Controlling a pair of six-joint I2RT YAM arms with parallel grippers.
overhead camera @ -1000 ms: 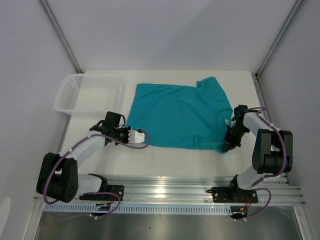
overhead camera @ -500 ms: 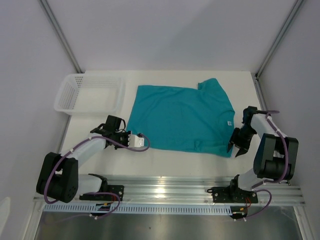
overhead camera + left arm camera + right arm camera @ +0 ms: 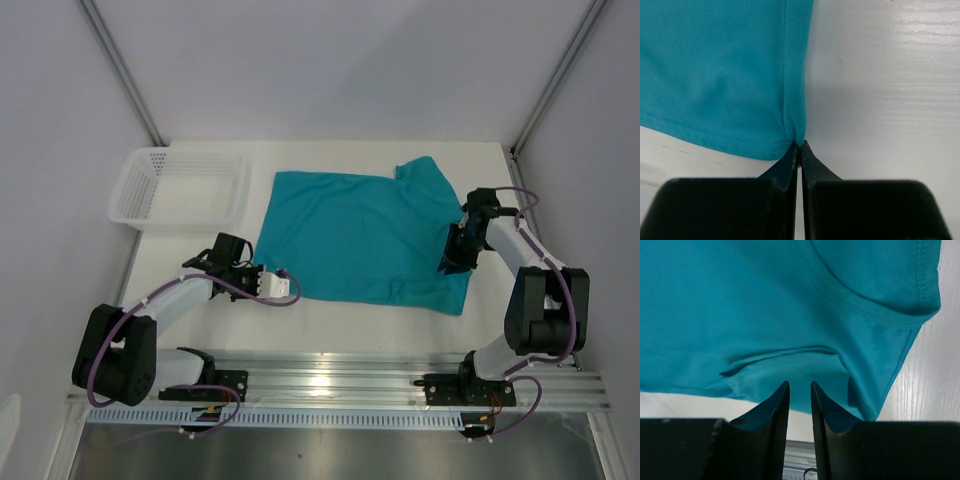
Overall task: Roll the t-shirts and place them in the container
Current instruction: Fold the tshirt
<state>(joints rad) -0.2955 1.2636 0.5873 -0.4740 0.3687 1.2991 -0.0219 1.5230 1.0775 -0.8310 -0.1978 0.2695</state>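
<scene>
The teal t-shirt [image 3: 355, 235] lies spread flat on the white table, its sleeve [image 3: 425, 172] pointing to the back right. My left gripper [image 3: 288, 290] is at the shirt's near left corner, and in the left wrist view its jaws [image 3: 799, 144] are shut on the hem corner of the t-shirt [image 3: 720, 75]. My right gripper [image 3: 447, 265] hovers over the shirt's right side. In the right wrist view its jaws [image 3: 799, 385] stand a narrow gap apart above the wrinkled t-shirt [image 3: 790, 305], with nothing between them.
A white mesh basket [image 3: 128, 190] stands at the back left of the table. The metal rail [image 3: 340, 385] carrying both arm bases runs along the near edge. Grey walls close in the left, right and back sides.
The right gripper let go of the shirt's near right corner, swung out to the right with jaws wide, then came back over the shirt's right side with jaws narrower. The left gripper shifted only slightly.
</scene>
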